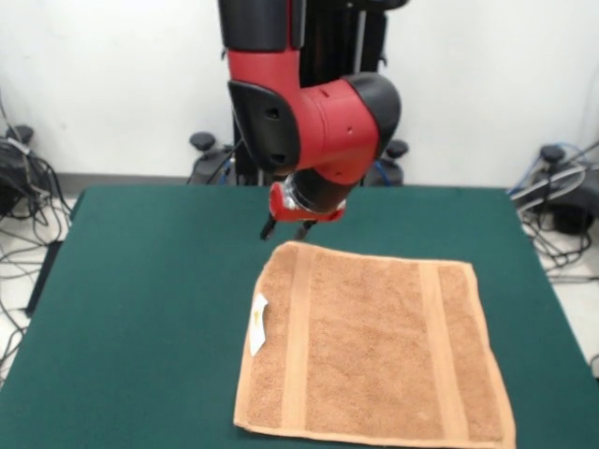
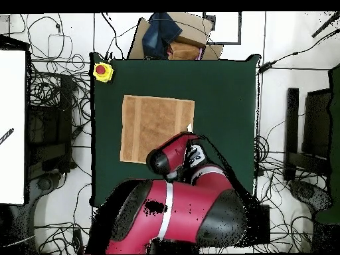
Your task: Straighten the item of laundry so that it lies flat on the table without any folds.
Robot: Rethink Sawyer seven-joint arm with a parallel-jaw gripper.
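1. Nearest to the front camera lies the towel [image 1: 374, 351], spread on the green table [image 1: 140, 309] toward its front edge and somewhat right of centre as that camera sees it. It looks flat, with no fold I can pick out.
2. Two woven bands run front to back across it, one near each side edge. A white tag [image 1: 258, 324] sticks out at its left edge, which curls in slightly there.
3. Just behind the towel's far left corner hangs the gripper [image 1: 285, 227], low over the bare cloth of the table. Its dark fingers [image 1: 269, 227] point down and hold nothing; how wide they stand I cannot tell.
4. So the towel lies forward and to the right of the fingers, apart from them.
5. My guess is the job is nearly or wholly finished.
6. From above, a yellow box with a red button [image 2: 101, 71] sits at one table corner, well apart from the towel.
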